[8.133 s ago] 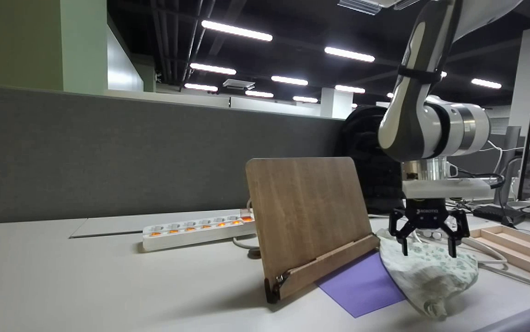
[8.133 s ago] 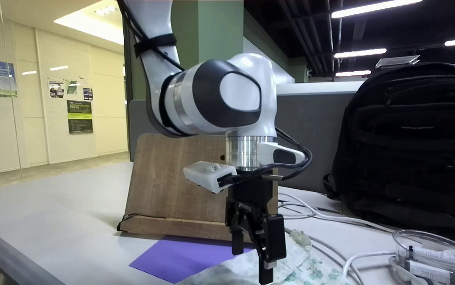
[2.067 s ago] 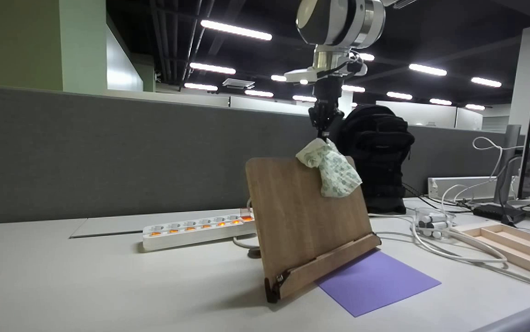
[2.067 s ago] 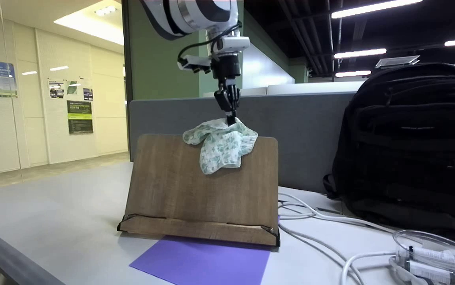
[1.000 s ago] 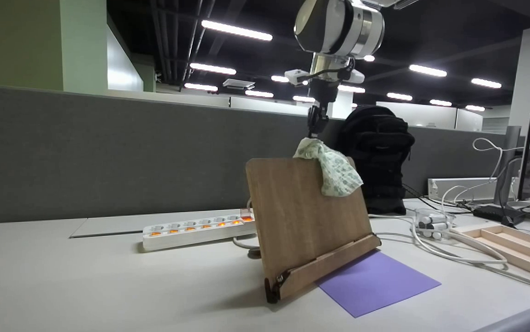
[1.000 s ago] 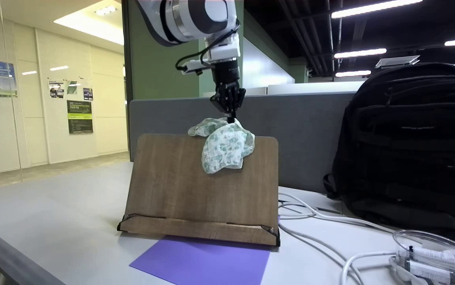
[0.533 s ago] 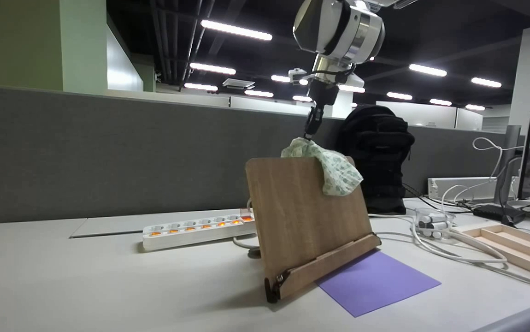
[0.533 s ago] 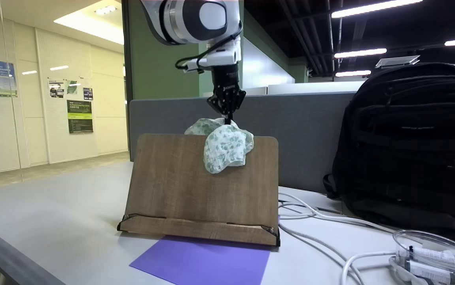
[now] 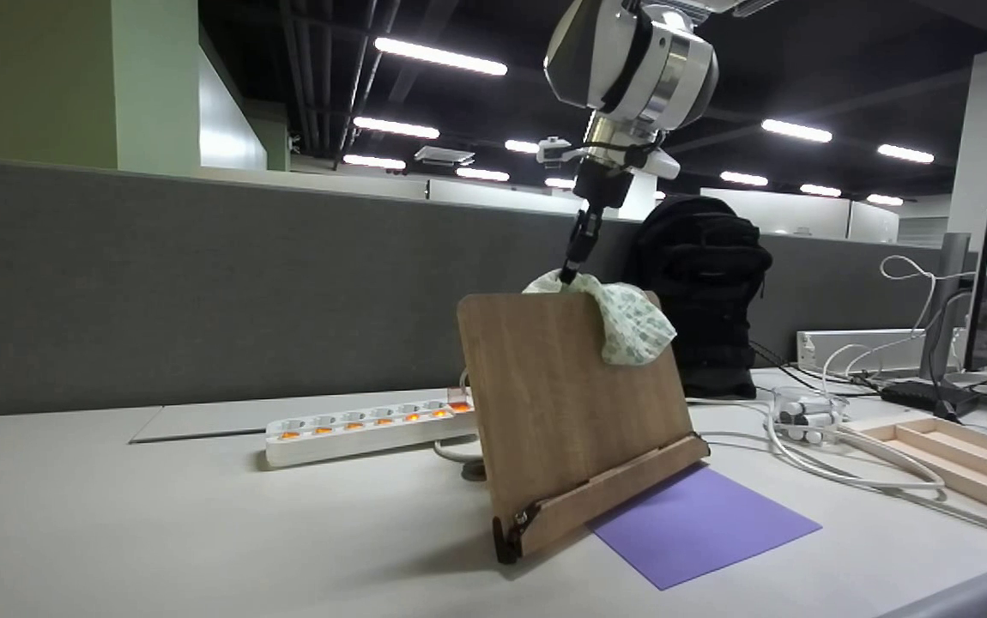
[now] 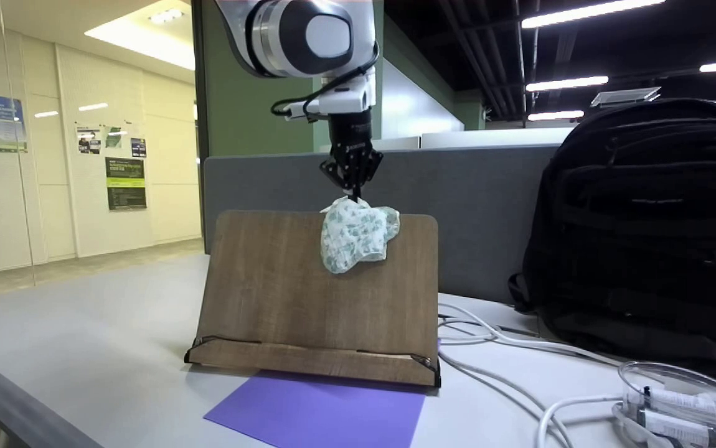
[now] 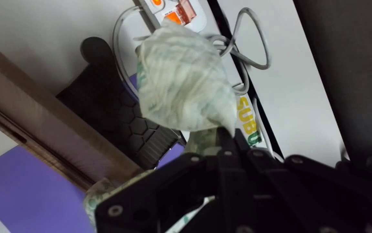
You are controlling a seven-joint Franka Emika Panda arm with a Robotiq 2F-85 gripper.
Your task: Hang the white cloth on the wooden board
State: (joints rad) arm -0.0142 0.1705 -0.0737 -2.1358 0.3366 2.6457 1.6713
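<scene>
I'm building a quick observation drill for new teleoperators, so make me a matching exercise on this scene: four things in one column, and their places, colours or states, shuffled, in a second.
Things
1. Cloth
2. Gripper
3. Flat sheet
4. Power strip

Descriptions
A. Purple, lying partly under the wooden board
B. White, with spots glowing orange
C. Draped across the board's top edge, one part hanging down the front
D. Shut, pinching the cloth

Right pairs: 1-C, 2-D, 3-A, 4-B
</scene>
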